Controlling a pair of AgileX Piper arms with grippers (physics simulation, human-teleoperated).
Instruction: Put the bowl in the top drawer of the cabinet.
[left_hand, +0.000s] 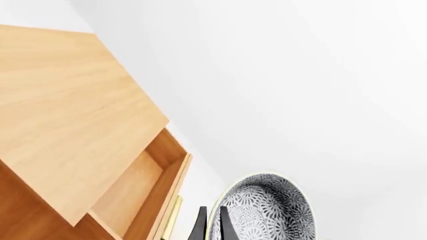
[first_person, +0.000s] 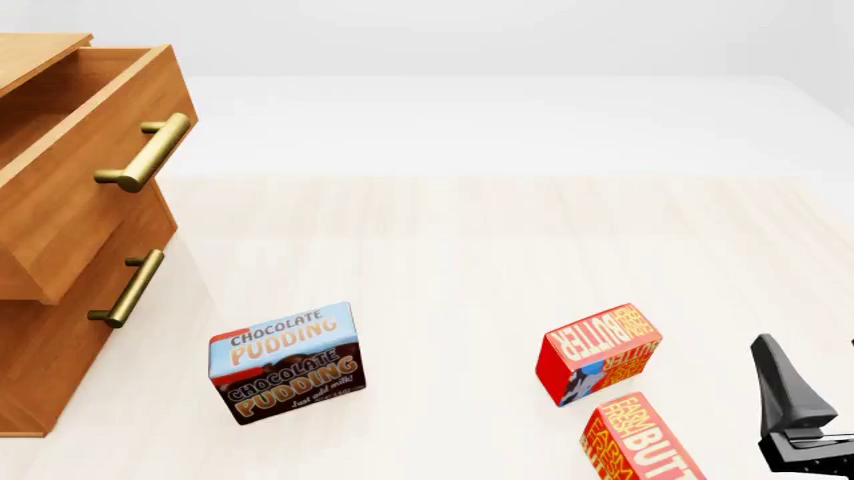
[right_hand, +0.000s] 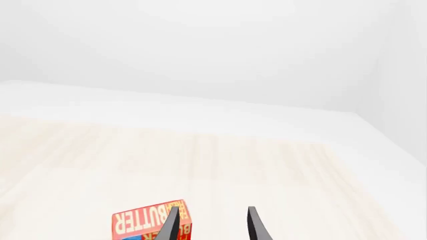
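Note:
In the left wrist view the bowl (left_hand: 267, 210), black-and-white patterned with a thin tan rim, hangs tilted on its side beside the cabinet (left_hand: 60, 100). My left gripper (left_hand: 212, 210) is shut on the bowl's rim, one finger on each side of it. The top drawer (left_hand: 133, 190) is pulled open and looks bare inside, close beside the bowl. From the front, the top drawer (first_person: 94, 180) juts out of the cabinet (first_person: 40, 380) at the far left; the bowl and left gripper are out of that view. My right gripper (right_hand: 212, 227) is open and holds nothing.
A chocolate pudding box (first_person: 284, 363) stands on the table in front of the cabinet. Two red butter boxes (first_person: 598, 352) (first_person: 641, 440) lie at the near right, next to my right gripper's fingers (first_person: 785, 390). The lower drawer handle (first_person: 127, 288) is shut flush.

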